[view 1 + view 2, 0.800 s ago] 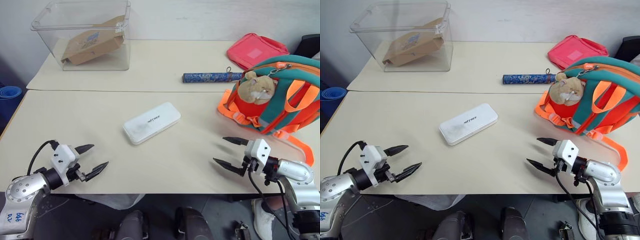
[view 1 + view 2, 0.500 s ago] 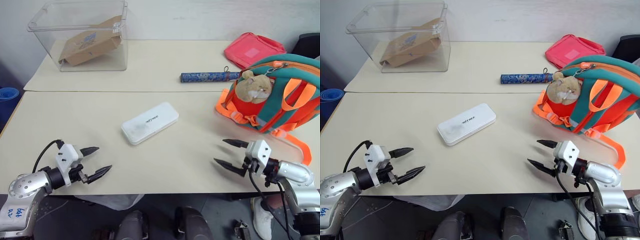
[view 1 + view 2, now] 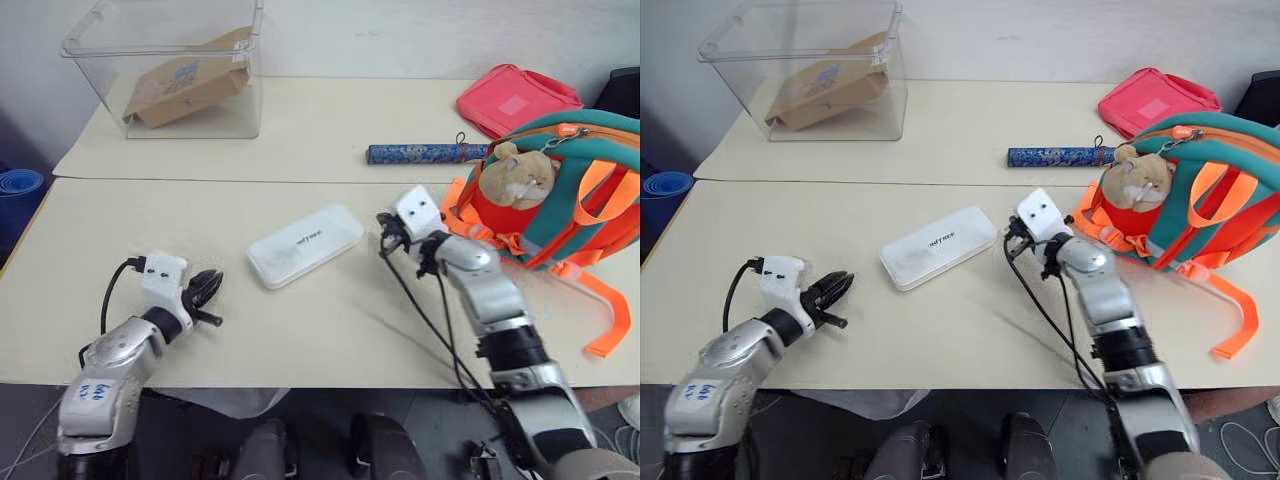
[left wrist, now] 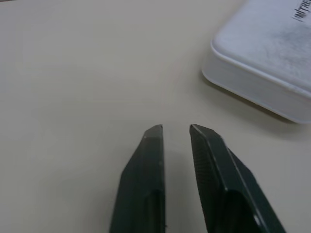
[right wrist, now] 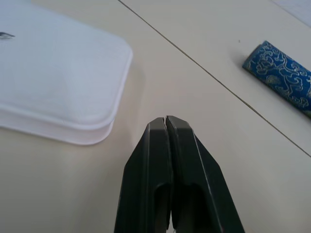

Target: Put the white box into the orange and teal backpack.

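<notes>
The white box (image 3: 304, 244) lies flat on the middle of the cream table, angled, with small dark lettering on top. My right gripper (image 3: 385, 238) is shut, its tips just off the box's right end and not touching it; the right wrist view shows the fingers (image 5: 158, 145) pressed together beside the box (image 5: 53, 82). My left gripper (image 3: 205, 290) is shut and empty, low over the table a short way to the left of the box (image 4: 267, 73) and nearer me. The orange and teal backpack (image 3: 570, 190) stands at the right with a plush hamster charm (image 3: 515, 175).
A clear plastic bin (image 3: 100, 40) at the back left holds a brown cardboard package (image 3: 185, 90). A blue patterned tube (image 3: 425, 153) lies behind the box, a pink pouch (image 3: 517, 98) at the back right. Orange straps (image 3: 610, 320) trail toward the table's front edge.
Both grippers have gone from open to shut. The right arm reached forward and left, from the front edge to the box's right end. The left gripper moved a little toward the box.
</notes>
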Tool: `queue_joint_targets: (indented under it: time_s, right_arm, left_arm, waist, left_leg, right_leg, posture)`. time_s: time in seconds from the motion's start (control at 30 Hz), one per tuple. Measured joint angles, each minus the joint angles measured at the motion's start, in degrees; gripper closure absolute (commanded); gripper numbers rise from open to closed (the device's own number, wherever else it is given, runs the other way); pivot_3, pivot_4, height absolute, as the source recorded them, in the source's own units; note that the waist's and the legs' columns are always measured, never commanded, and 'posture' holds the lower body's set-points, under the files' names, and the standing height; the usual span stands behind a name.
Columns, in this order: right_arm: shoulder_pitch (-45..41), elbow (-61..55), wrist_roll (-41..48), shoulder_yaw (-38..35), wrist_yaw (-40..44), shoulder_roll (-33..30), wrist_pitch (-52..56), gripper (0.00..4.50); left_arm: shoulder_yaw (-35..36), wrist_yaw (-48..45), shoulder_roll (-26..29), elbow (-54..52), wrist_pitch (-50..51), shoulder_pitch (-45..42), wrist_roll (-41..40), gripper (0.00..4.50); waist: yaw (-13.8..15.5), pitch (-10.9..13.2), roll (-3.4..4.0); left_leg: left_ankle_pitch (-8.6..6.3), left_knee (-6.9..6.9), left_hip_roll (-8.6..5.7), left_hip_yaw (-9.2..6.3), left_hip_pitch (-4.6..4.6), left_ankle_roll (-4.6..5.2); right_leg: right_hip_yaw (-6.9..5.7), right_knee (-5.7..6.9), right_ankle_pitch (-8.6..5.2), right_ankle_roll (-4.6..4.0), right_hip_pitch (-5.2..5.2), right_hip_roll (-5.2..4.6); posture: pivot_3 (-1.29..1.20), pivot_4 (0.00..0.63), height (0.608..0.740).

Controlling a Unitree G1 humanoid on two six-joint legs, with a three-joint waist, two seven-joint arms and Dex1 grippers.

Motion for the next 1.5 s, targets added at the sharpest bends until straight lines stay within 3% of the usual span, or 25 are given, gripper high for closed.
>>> queue_joint_targets:
  time_s: [0.17, 0.43, 0.57, 0.7, 0.97, 1.33, 1.43, 1.5]
  right_arm:
    - [-6.11, 9.56, -0.49, 0.80, -1.25, 3.99, -0.47, 4.50]
    - [-9.39, 20.93, -0.34, 2.08, 6.60, 4.54, -5.24, 4.50]
    - [-9.43, 20.94, 1.11, 1.53, 11.78, 3.55, -6.44, 4.50]
    - [-4.88, 13.10, 2.94, 1.60, 18.65, -0.20, -4.68, 4.50]
    - [11.82, -13.08, 8.59, 1.77, 29.40, -10.68, 7.77, 4.50]
    - [26.15, -33.54, 16.71, -0.80, 32.16, -20.62, 20.36, 4.50]
    - [29.35, -35.65, 17.92, -3.24, 32.45, -24.53, 21.60, 4.50]
    - [31.29, -35.62, 17.96, -4.80, 32.65, -27.02, 20.06, 4.50]
  left_arm:
    - [-6.78, 3.00, -5.20, -0.16, 0.81, -1.11, 1.91, 4.47]
    - [-6.47, 4.70, -5.09, 0.79, 0.85, -3.57, 4.10, 4.47]
    - [-6.34, 3.34, -3.75, 1.87, 0.40, -3.97, 4.29, 4.47]
    - [-6.22, 1.30, -2.23, 2.39, 0.69, -3.81, 4.05, 4.47]
    - [-6.43, -6.01, 0.85, 1.12, -0.59, 0.29, 2.94, 4.47]
    - [-10.61, -15.18, 4.51, -4.52, -1.34, 5.38, 0.57, 4.47]
    - [-8.04, -17.31, 7.91, -4.61, -1.24, 7.22, -0.49, 4.47]
    - [-4.43, -20.83, 13.01, -3.65, -0.28, 8.15, -2.33, 4.09]
  waist:
    - [-0.24, -0.03, -0.06]
    - [-0.27, -0.03, -0.06]
    - [-0.27, -0.03, -0.05]
    - [-0.11, -0.03, -0.06]
    - [-0.05, -0.03, -0.06]
    - [0.12, -0.04, -0.07]
    - [0.13, -0.04, -0.07]
    - [0.11, -0.04, -0.07]
  left_leg:
    - [0.03, -0.03, 0.10, 0.06, 0.07, -0.08]
    - [0.09, -0.06, 0.15, 0.08, 0.08, -0.16]
    - [0.08, -0.08, 0.16, 0.07, 0.08, -0.17]
    - [0.08, -0.08, 0.15, 0.03, 0.07, -0.18]
    - [0.03, -0.11, 0.18, -0.02, 0.10, -0.24]
    - [-0.03, -0.16, 0.18, -0.04, 0.11, -0.25]
    - [-0.07, -0.16, 0.20, -0.06, 0.12, -0.21]
    - [-0.09, -0.17, 0.23, -0.06, 0.14, -0.23]
  right_leg:
    - [0.08, 0.01, 0.02, 0.03, -0.01, 0.06]
    - [0.07, 0.09, -0.04, -0.06, -0.05, 0.09]
    - [0.06, 0.09, -0.04, -0.07, -0.06, 0.09]
    - [0.05, 0.06, -0.04, -0.07, -0.04, 0.05]
    - [0.03, -0.02, -0.04, -0.07, -0.02, 0.04]
    - [0.05, -0.39, -0.05, -0.09, -0.01, -0.01]
    - [0.04, -0.49, -0.05, -0.10, 0.03, -0.02]
    - [0.03, -0.51, -0.06, -0.11, 0.04, -0.01]
  posture:
    - [0.00, 0.150, 0.740]
    - [0.00, 0.150, 0.740]
    - [0.00, 0.150, 0.740]
    - [0.00, 0.150, 0.740]
    - [0.00, 0.150, 0.740]
    - [0.00, 0.150, 0.740]
    - [0.00, 0.150, 0.740]
    - [0.00, 0.150, 0.740]
